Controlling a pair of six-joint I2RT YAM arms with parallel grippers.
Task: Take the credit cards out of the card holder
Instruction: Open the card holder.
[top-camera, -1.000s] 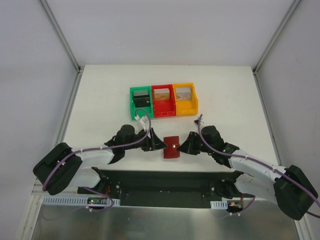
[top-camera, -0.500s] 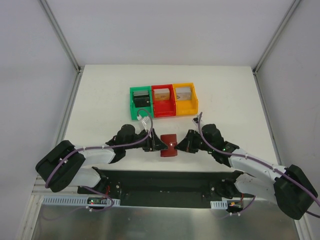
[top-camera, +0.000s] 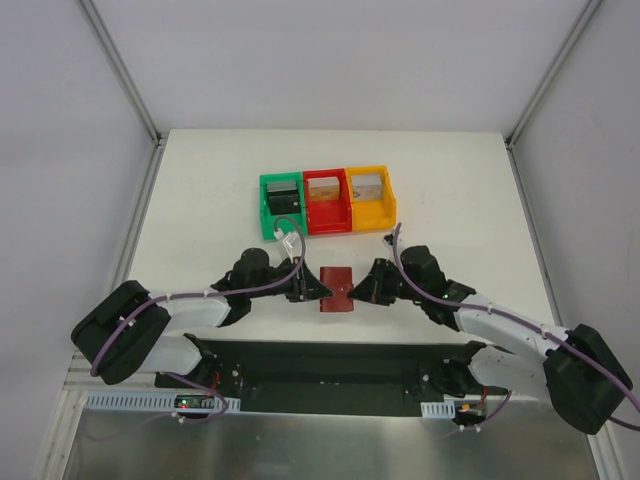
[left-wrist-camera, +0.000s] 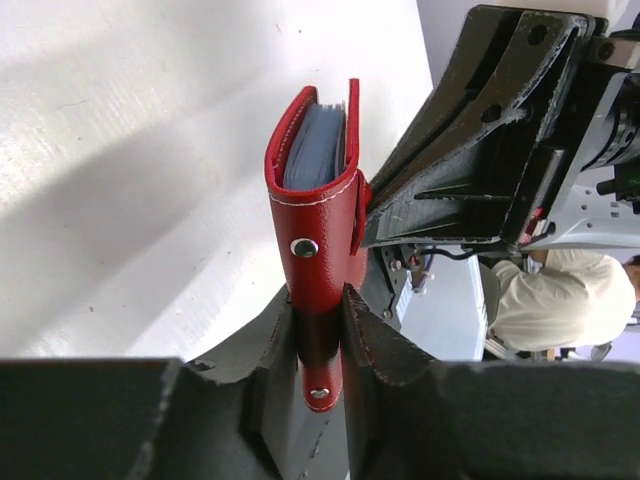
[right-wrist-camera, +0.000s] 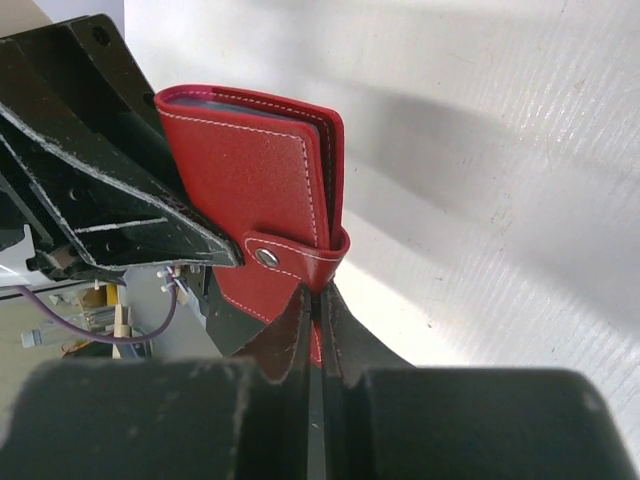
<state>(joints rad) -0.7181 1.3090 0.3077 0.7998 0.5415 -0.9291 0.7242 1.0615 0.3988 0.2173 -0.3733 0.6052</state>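
Observation:
The dark red card holder (top-camera: 337, 289) is held between both grippers above the table's near middle. My left gripper (top-camera: 319, 290) is shut on its snap-tab end; in the left wrist view the gripper (left-wrist-camera: 318, 305) clamps the card holder (left-wrist-camera: 312, 215). Pale blue-grey credit cards (left-wrist-camera: 315, 140) show inside the fold. My right gripper (top-camera: 357, 291) is shut on the opposite edge; in the right wrist view the gripper (right-wrist-camera: 318, 298) pinches the thin flap of the card holder (right-wrist-camera: 250, 170). Only dark edges of the cards (right-wrist-camera: 240, 102) show there.
A green bin (top-camera: 283, 206), a red bin (top-camera: 327, 201) and an orange bin (top-camera: 369, 197) stand in a row behind the grippers, each with things inside. The table's near edge (top-camera: 330, 340) lies just below the arms.
Both grippers have drawn closer together on the card holder. The card holder has shifted slightly left and away from the near edge.

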